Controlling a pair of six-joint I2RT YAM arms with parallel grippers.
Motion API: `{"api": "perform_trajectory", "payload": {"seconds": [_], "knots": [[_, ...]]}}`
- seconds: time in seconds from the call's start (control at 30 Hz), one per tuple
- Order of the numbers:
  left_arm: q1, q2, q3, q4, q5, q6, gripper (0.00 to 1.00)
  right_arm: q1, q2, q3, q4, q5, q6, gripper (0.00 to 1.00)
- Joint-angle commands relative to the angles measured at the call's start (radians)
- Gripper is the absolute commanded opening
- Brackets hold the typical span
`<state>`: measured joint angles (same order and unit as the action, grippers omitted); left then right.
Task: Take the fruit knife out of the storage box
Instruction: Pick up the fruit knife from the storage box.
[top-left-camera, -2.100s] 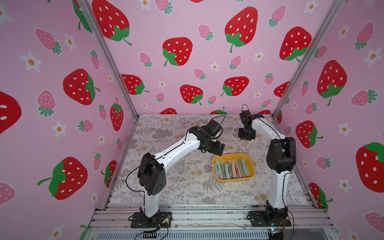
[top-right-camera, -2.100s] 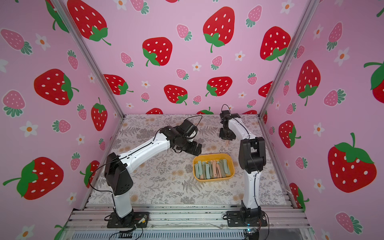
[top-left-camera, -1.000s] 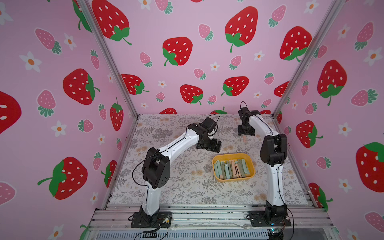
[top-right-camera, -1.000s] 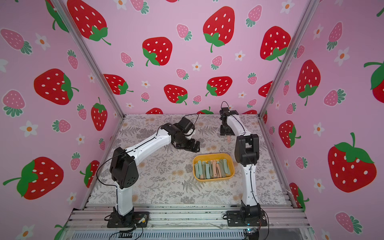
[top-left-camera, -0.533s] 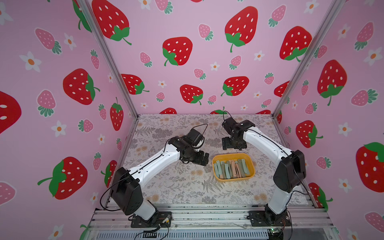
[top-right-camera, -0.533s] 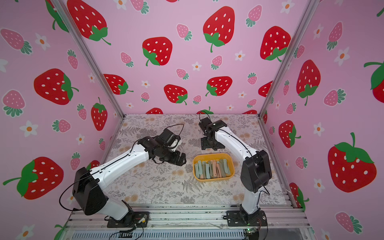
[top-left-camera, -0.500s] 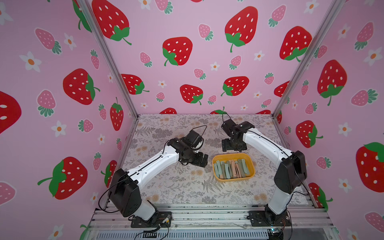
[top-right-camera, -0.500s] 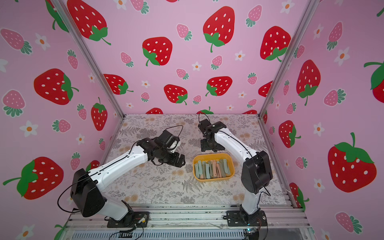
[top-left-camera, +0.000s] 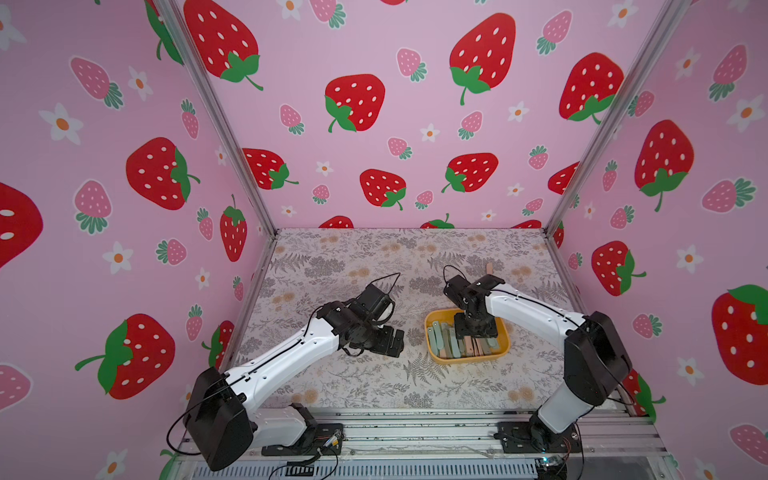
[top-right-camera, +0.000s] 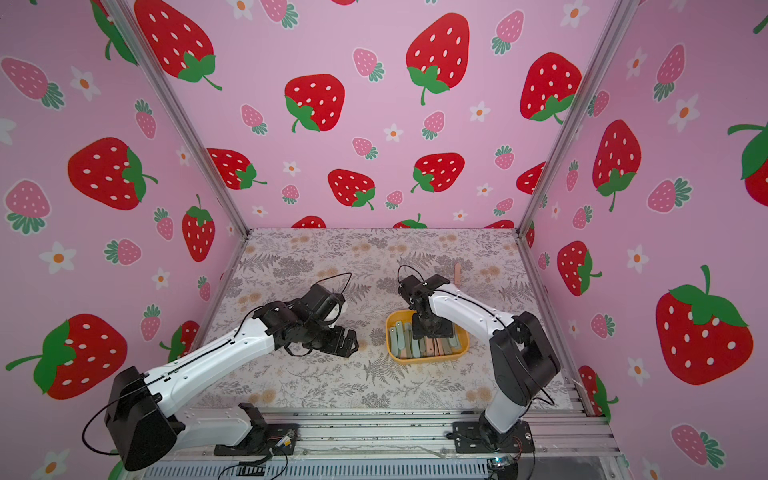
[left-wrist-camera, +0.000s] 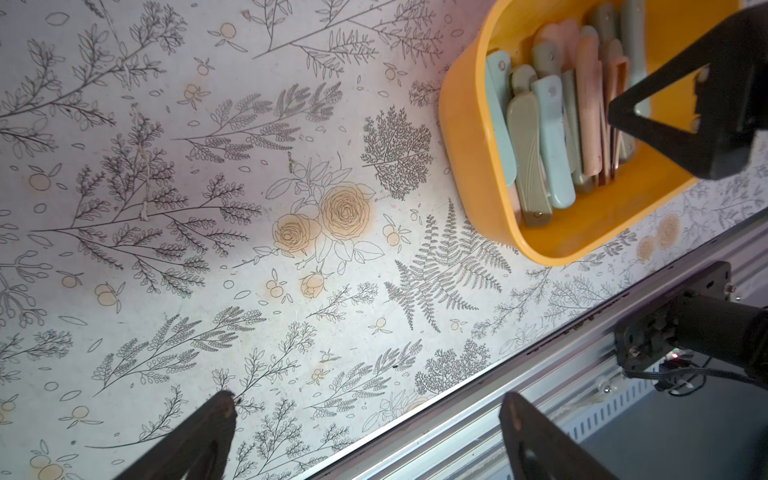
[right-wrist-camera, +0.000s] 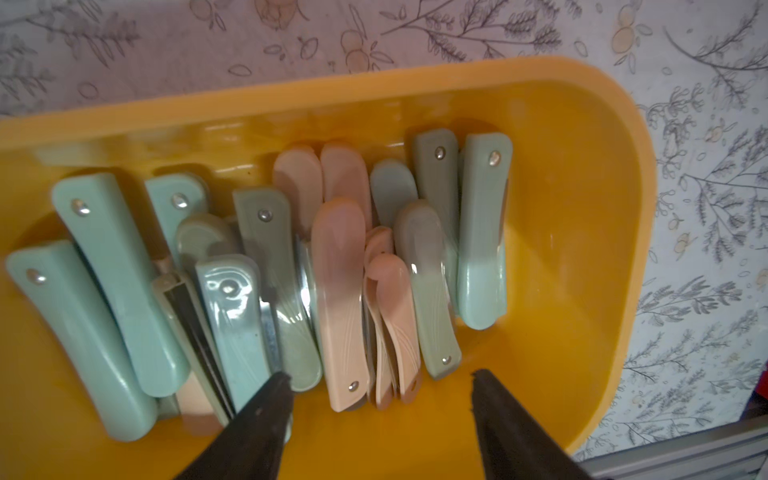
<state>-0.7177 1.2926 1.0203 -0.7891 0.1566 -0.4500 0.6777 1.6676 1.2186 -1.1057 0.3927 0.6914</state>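
Top view: right arm (top-left-camera: 532, 311) is back from the rear of the surface (top-left-camera: 374, 382) and now sits over the storage box (top-left-camera: 465, 360). One pink knife (top-left-camera: 491, 266) lies out at the back. Left arm (top-left-camera: 291, 353) has pulled away.
Left wrist: left fingers (left-wrist-camera: 203, 436) spread, empty.
Right wrist: right fingers (right-wrist-camera: 262, 415) spread, straddling the pink fruit knives (right-wrist-camera: 338, 291) in the box. Looks set for the next pick.

Right claw (top-left-camera: 476, 331) over storage box (top-left-camera: 466, 360)

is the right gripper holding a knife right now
No, the right gripper has its fingers apart over the folded knives in the storage box, clamping nothing.
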Motion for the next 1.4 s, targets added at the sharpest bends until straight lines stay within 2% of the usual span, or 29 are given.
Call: {"api": "perform_trajectory", "payload": {"seconds": [0.0, 0.07, 0.4, 0.77, 1.07, 1.37], "knots": [[-0.007, -0.001, 0.002, 0.008, -0.01, -0.01, 0.99, -0.005, -0.008, -0.023, 0.037, -0.017, 0.02, 0.53], [-0.007, 0.011, 0.017, 0.006, -0.008, -0.005, 0.99, -0.012, -0.002, -0.037, 0.041, -0.015, 0.028, 0.48], [-0.007, 0.069, 0.082, -0.008, -0.002, 0.024, 0.99, -0.061, 0.023, -0.101, 0.097, -0.045, 0.001, 0.44], [-0.008, 0.089, 0.098, -0.002, 0.008, 0.028, 0.99, -0.104, 0.073, -0.135, 0.16, -0.086, -0.026, 0.26], [-0.009, 0.085, 0.073, 0.013, 0.024, 0.024, 0.99, -0.134, 0.096, -0.142, 0.181, -0.113, -0.043, 0.33], [-0.008, 0.082, 0.074, 0.018, 0.029, 0.033, 0.99, -0.145, 0.09, -0.129, 0.156, -0.089, -0.038, 0.18]]}}
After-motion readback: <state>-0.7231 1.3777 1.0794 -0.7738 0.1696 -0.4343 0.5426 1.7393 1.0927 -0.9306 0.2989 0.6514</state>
